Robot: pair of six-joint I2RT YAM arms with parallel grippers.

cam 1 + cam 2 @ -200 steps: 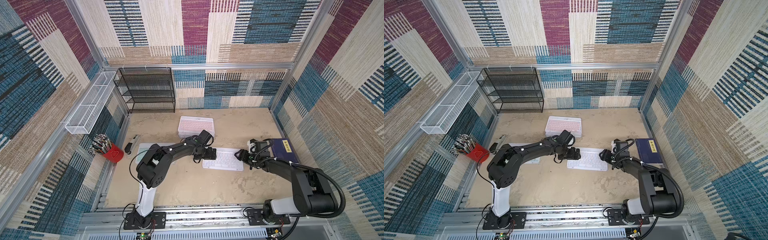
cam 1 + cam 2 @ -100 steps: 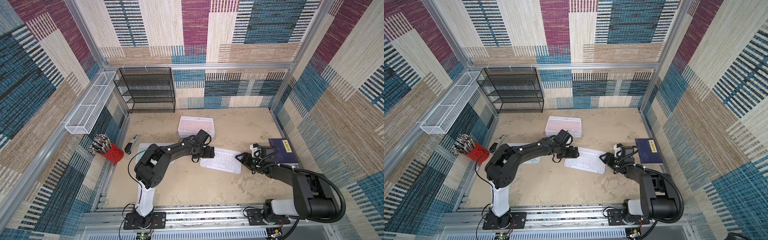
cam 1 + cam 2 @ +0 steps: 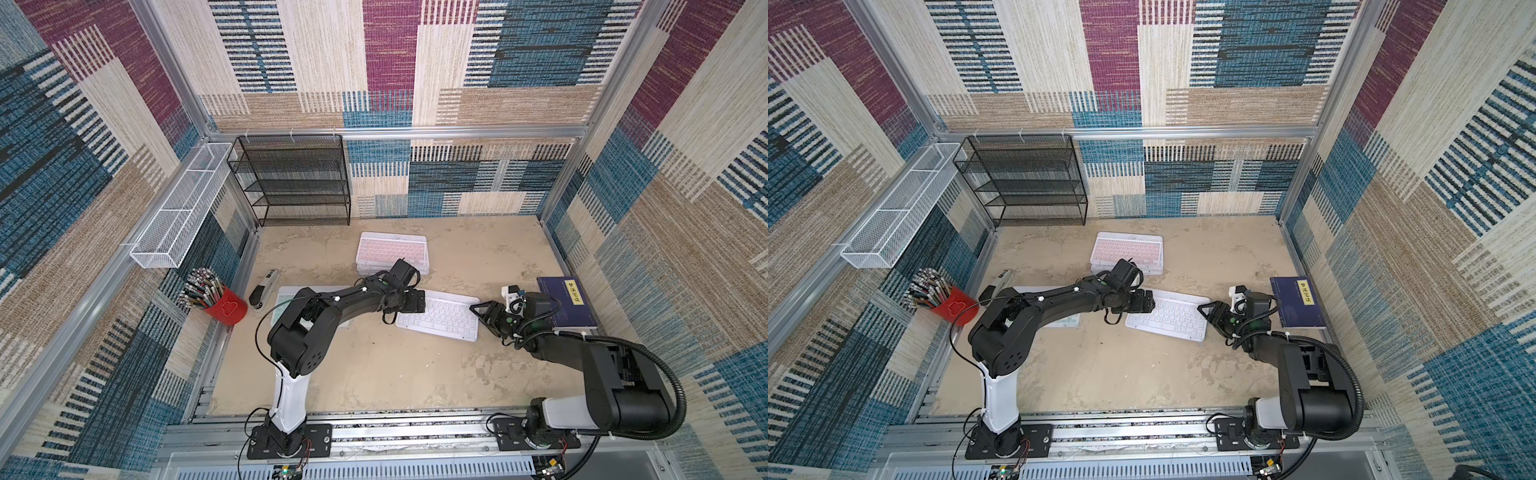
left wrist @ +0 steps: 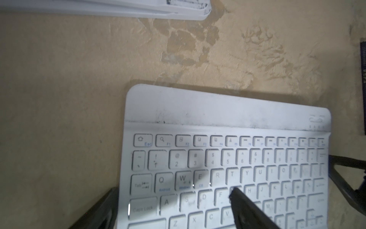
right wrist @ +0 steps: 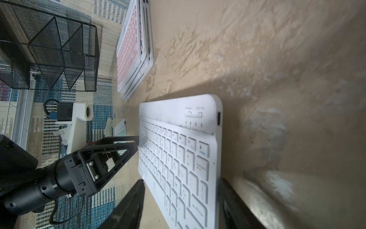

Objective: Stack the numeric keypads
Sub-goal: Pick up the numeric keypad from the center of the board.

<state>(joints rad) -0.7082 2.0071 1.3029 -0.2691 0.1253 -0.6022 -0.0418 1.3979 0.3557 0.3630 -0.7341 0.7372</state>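
White keypad (image 3: 440, 318) mid table (image 3: 374, 374), long axis 9-to-3, slightly skewed. Left gripper (image 3: 415, 301) at its 9 o'clock end, jaws spread wide. Right gripper (image 3: 481, 315) astride the 3 o'clock end; clamped or not, cannot tell. Pink stack (image 3: 392, 253) at 11 o'clock, nearer left arm

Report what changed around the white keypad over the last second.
The white keypad slid a little toward the left arm's side and turned, and now lies skewed. The right tool followed its end, with one jaw on either side of it. The left tool barely shifted at the other end. The pink-topped stack, blue book, stapler and red cup stayed put.
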